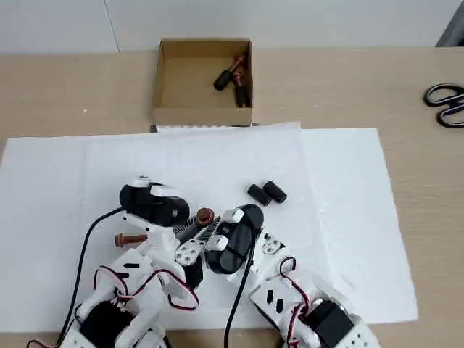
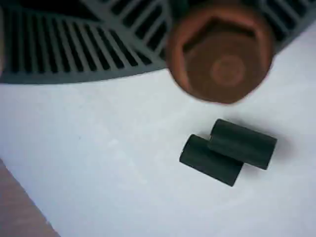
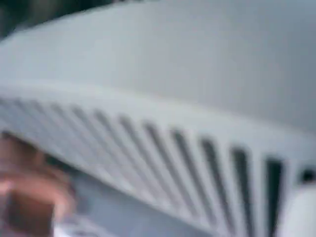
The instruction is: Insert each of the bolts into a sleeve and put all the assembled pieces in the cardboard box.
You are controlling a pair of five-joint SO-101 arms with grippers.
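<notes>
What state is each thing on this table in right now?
Cardboard box: open on top, assembled pieces lying inside.
Sleeves: two, empty, lying side by side and touching.
Held bolt: upright, head up, gripped by the left gripper.
Loose bolt: lying flat on the paper, no sleeve on it.
Scissors: lying flat, blades out of frame.

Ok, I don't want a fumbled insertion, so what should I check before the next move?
1. Copper bolt upright, head up: ok.
2. Grip on it secure: cannot tell.
3. Black sleeves free on the white paper, touching each other: ok.
4. A sleeve lined up with the bolt: not ok, both lie flat.
5. Second bolt lying on the paper: ok.
6. Cardboard box open, with room: ok.
</notes>
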